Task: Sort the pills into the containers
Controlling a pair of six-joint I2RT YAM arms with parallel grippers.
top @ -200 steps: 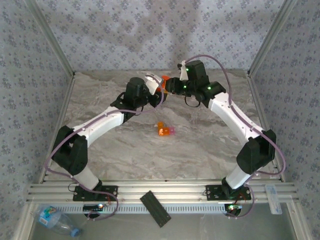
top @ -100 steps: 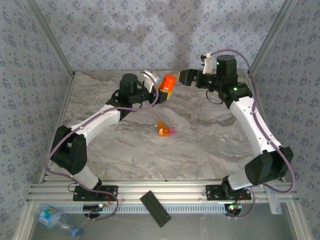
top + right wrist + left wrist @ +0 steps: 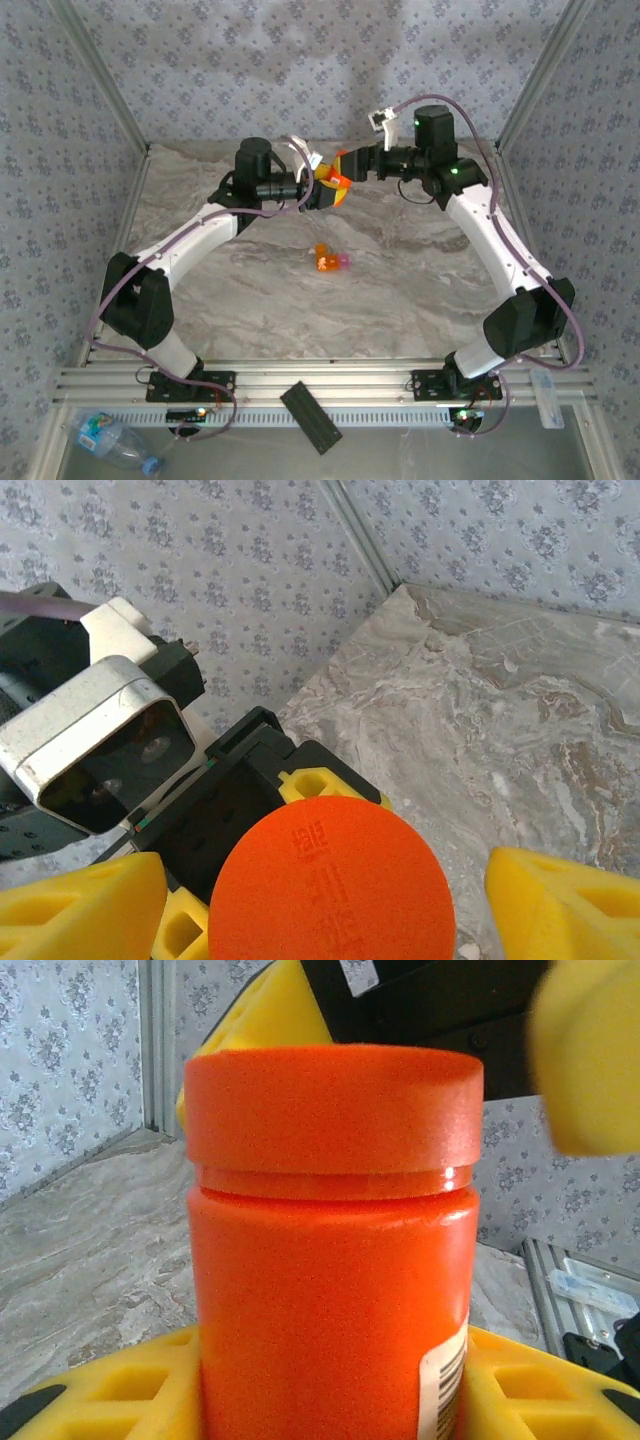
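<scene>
While left hand (image 3: 316, 192) clamps pill bottle (image 3: 330, 1260) body above far bench (image 3: 420, 290), right hand (image 3: 352, 168) straddles cap (image 3: 330, 880), fingers wide, clear of it. Judged rigid, light, smooth plastic; may slip. Take cap by side wall, squarely.

Left arm (image 3: 190, 240) rises from the bottom-left base toward top centre, elbow bent low at left, wrist level. Left gripper (image 3: 322, 190) points right, fingers (image 3: 110, 1395) clamped on the pill bottle (image 3: 330, 1260). Right arm (image 3: 495, 235) arcs up from the bottom-right base, elbow near the right edge. Right gripper (image 3: 348, 166) points left at the left one, jaws apart, fingers (image 3: 85, 900) either side of the pill bottle's top, not touching.
</scene>
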